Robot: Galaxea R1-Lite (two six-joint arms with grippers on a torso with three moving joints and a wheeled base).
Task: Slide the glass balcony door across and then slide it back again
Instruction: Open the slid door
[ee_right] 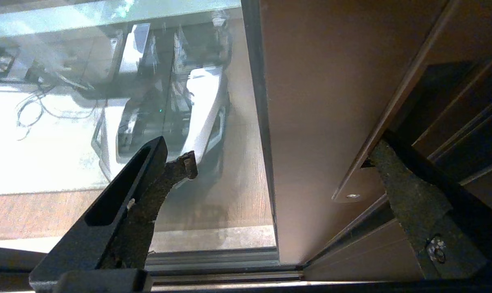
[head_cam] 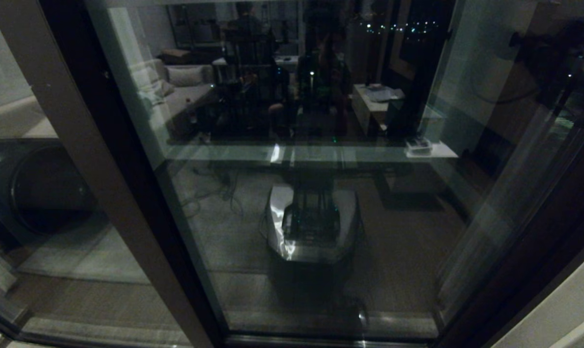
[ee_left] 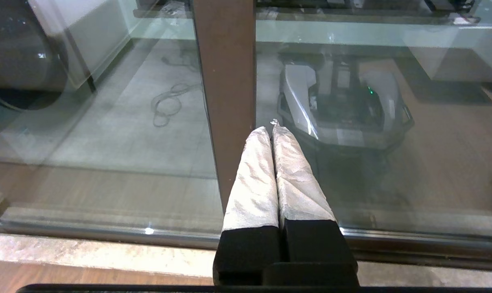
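Reaching toward the edge of the glass balcony door [ee_right: 319, 122], the right gripper [ee_right: 286, 162] stands with its jaws spread wide — one dark finger [ee_right: 144, 191] in front of the pane, the other finger [ee_right: 416, 191] past the brown edge stile, against the darker channels of the frame beside it. The stile lies between the two fingers, with nothing clamped. A narrow strip with a small screw [ee_right: 353, 196] runs along the stile's edge, close to the far finger.

The left gripper [ee_left: 272, 130] is clenched with nothing between its two wrapped fingers [ee_left: 254, 179], pointing at a plain brown stile [ee_left: 225, 81] low by the floor track [ee_left: 107, 234]; whether the tips touch it cannot be told.

In the head view the door's pane [head_cam: 311, 193] fills the middle, framed by two dark uprights — one stile at the left [head_cam: 103, 183] and one frame member at the right [head_cam: 538, 251]. One reflection of the robot's base [head_cam: 313, 224] shows in the glass. Neither arm shows directly in that view.
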